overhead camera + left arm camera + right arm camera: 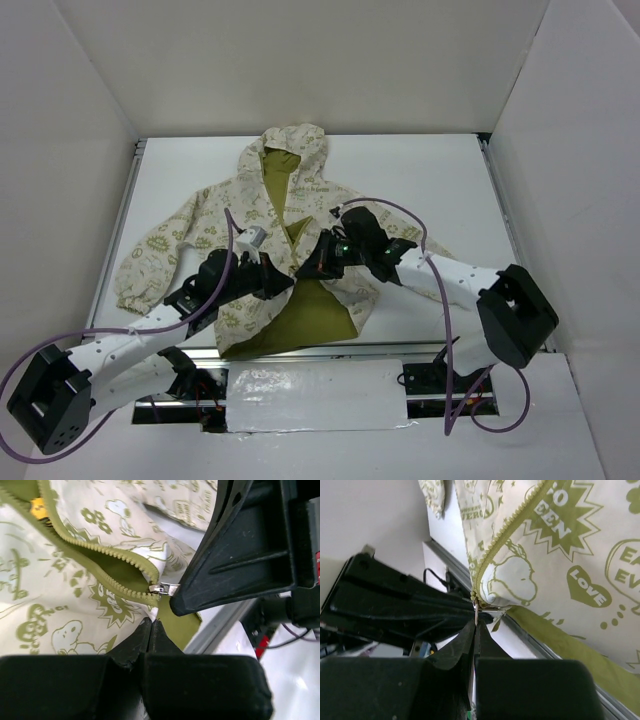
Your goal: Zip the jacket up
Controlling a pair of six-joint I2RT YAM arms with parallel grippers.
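Jacket (pixel 262 222) lies on the table (pixel 430 180), hem (pixel 177 625) at the near edge. Left claw (pixel 152 626) clamps the hem; right claw (pixel 475 628) clamps the zipper pull (pixel 476 609). Next: draw the pull toward the far edge.

Cream jacket (pixel 190 235), olive doodle print, olive lining (pixel 280 178)

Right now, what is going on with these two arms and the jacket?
Two robot arms are zipping the jacket, which lies on the table. The right pincer is shut on the zipper pull at the bottom of the front. The left pincer is shut on the jacket beside it. Above the pull the zipper teeth are apart, so the front is mostly open.
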